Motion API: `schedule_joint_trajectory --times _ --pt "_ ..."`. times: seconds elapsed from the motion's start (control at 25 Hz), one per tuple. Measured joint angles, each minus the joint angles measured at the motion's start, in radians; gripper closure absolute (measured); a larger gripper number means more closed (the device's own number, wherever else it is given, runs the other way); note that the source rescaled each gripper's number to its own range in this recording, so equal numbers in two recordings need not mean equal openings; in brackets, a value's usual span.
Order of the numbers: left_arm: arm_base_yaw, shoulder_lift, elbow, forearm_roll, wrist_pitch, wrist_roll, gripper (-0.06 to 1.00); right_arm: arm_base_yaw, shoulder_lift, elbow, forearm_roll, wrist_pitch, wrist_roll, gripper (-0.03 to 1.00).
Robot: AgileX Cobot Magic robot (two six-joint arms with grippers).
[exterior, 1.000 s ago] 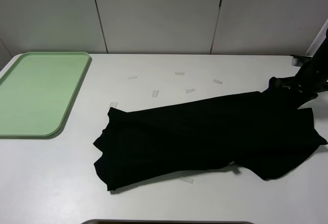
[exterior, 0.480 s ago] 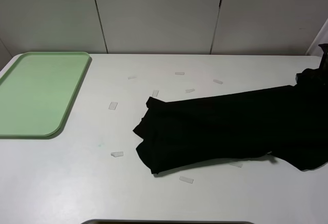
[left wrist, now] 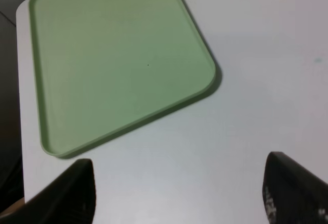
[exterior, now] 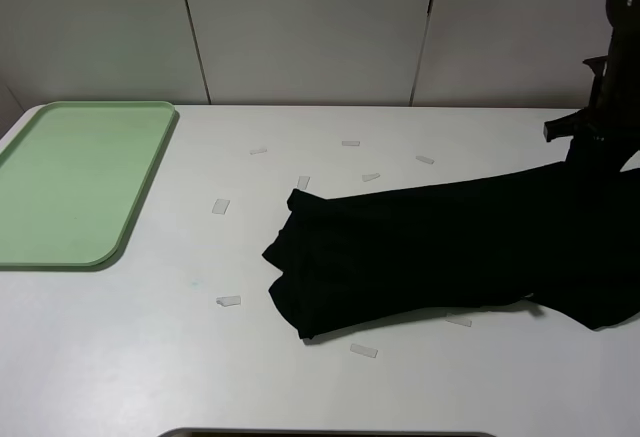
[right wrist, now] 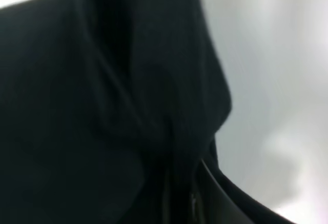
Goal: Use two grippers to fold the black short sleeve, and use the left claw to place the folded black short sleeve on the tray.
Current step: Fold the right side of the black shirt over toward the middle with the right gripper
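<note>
Table (exterior: 120, 357) white | wall panels (exterior: 310, 27) grey | left fingers (left wrist: 72, 190) apart | right fingers (right wrist: 215, 198) clamping black short sleeve (exterior: 420, 247)

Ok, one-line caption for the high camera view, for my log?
Right claw grips one end of the black shirt spread across the white table; green tray sits apart at far left.

We see a white table (exterior: 110, 357) with small clear strips (exterior: 221, 206) scattered on it, some toward the back and some toward the front. Behind it we see grey wall panels (exterior: 300, 27).
</note>
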State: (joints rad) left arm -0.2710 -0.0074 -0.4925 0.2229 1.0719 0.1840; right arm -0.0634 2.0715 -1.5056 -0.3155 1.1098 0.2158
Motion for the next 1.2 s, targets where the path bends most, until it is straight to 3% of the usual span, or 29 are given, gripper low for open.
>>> schedule_joint_trajectory --times 0.24,0.72,1.2 --pt "0.0 0.0 0.0 0.0 0.0 0.0 0.28 0.083 0.0 0.0 0.132 0.075 0.0 0.94" --pt "0.0 0.0 0.0 0.0 0.0 0.0 0.28 0.226 0.0 0.0 0.37 0.053 0.002 0.94" --pt "0.0 0.0 0.0 0.0 0.001 0.0 0.28 0.252 0.018 0.026 0.465 0.013 -0.033 0.94"
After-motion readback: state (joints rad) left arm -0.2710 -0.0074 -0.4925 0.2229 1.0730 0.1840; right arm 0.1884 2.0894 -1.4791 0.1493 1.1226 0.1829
